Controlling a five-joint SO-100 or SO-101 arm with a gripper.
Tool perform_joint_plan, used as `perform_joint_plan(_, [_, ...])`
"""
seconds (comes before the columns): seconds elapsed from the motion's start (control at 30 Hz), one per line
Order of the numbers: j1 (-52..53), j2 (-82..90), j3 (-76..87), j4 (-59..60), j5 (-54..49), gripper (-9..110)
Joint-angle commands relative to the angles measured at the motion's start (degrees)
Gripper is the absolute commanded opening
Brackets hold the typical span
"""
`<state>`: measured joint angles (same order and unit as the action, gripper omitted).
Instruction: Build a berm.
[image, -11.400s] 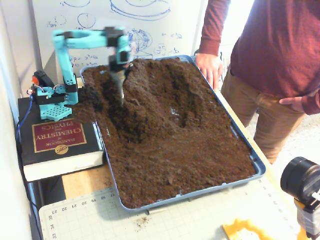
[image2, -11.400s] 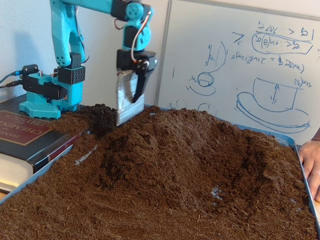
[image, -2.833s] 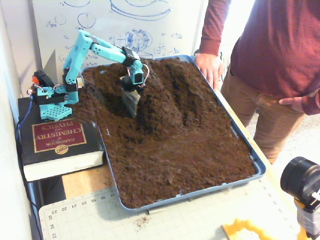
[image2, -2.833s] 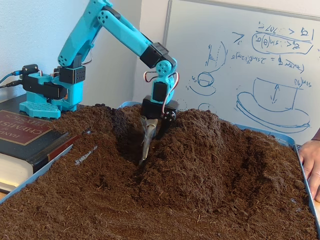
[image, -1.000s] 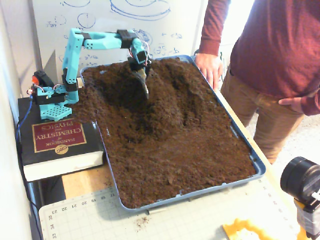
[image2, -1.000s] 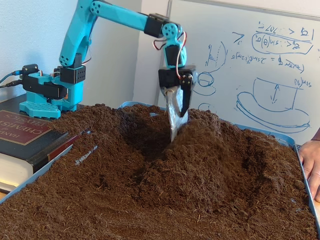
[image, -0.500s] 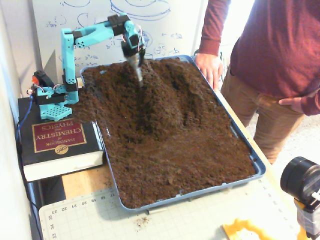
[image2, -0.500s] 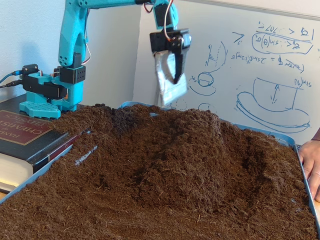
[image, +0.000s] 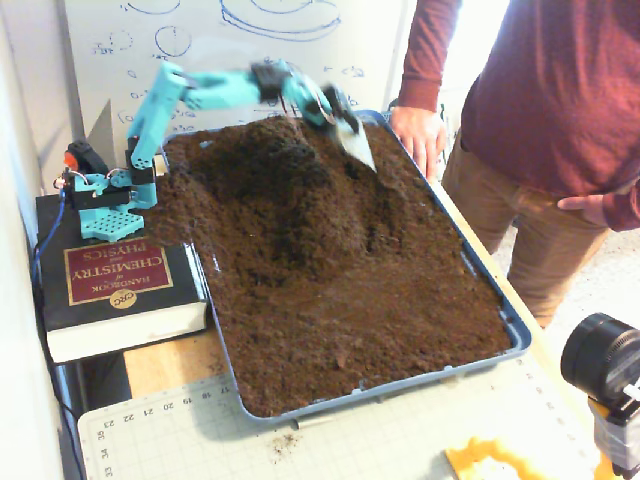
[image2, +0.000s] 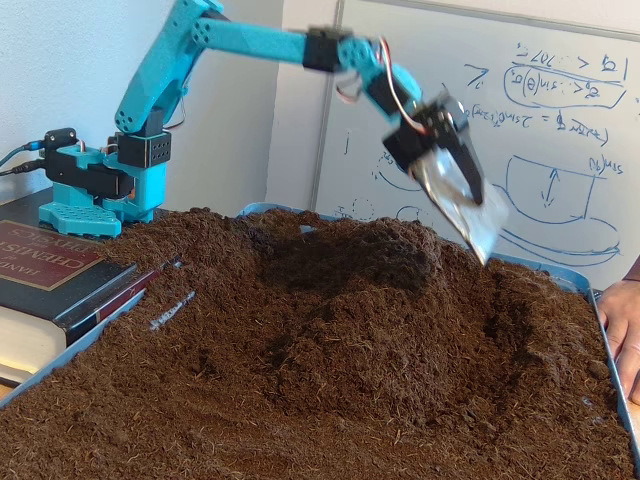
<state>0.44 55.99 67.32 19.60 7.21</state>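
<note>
Whiteboard sketches are backing our soil tray (image: 515, 335); the berm (image2: 385, 275) is rising mid-tray. Our gripper (image2: 470, 215), hanging at its 2 o'clock, is clamping a silvery blade (image: 360, 148); we're aiming low, in the air past the crest

Colours here: the berm (image: 290, 190) is dark brown crumbly soil, same shade as the flatter soil around it, sitting in a blue tray (image: 515, 335). The arm (image2: 250, 45) is bright turquoise with black joint blocks, and its end effector (image2: 478, 228) carries a shiny silver-grey blade. The book (image: 115, 290) has a black cover with a maroon panel and gold lettering. The whiteboard (image2: 560, 130) is white with blue marker sketches. The person's sweater (image: 560, 90) is maroon, trousers tan.
</note>
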Motion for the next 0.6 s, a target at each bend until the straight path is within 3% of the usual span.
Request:
perform_joint_plan(0.0, [-1.58,-4.22,-6.33,-13.36,0.0,0])
perform_joint_plan(0.1, [-3.87,-10.02,-6.5,-18.19,0.09,0])
perform_joint_plan(0.57, [-4.22,-25.93,-6.15,-19.16,-0.44,0])
